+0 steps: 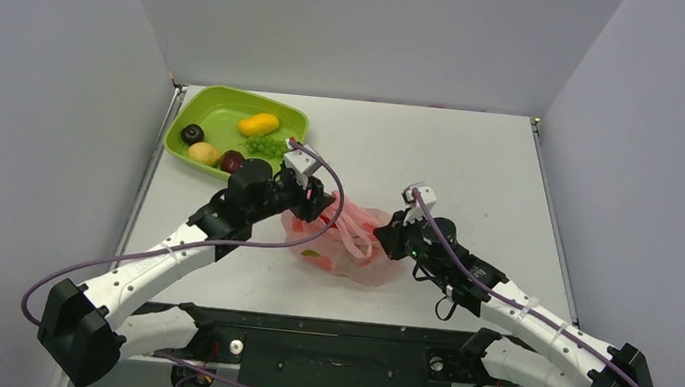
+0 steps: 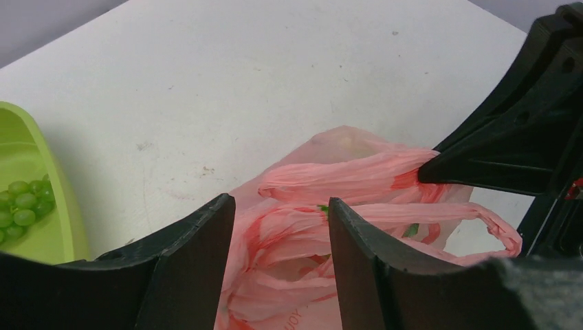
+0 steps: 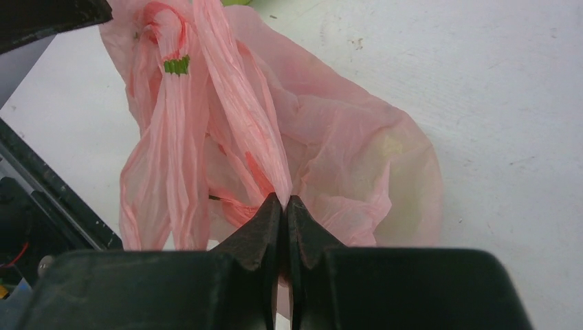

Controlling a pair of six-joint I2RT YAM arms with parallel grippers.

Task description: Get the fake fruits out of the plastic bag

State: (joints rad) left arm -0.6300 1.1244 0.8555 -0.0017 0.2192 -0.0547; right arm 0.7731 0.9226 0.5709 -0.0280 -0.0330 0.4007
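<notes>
Approx. half done: 5 fruits [image 1: 204, 152] are lying in tray [image 1: 219, 113], upper left. Bag [image 1: 353, 246], centre of table [image 1: 473, 158], appears to be holding more. R gripper [image 3: 284, 201] is pinching bag; L gripper [image 2: 282, 206] is hovering spread over it.

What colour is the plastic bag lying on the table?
Translucent pink, with darker pink creases; the plastic bag shows best in the right wrist view.

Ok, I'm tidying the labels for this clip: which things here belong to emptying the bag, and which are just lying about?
In the job: pink plastic bag, plum, lemon, dark red apple, left gripper open, right gripper pinching the bag.
Just lying about: mango, green grapes, lime-green tray.
</notes>
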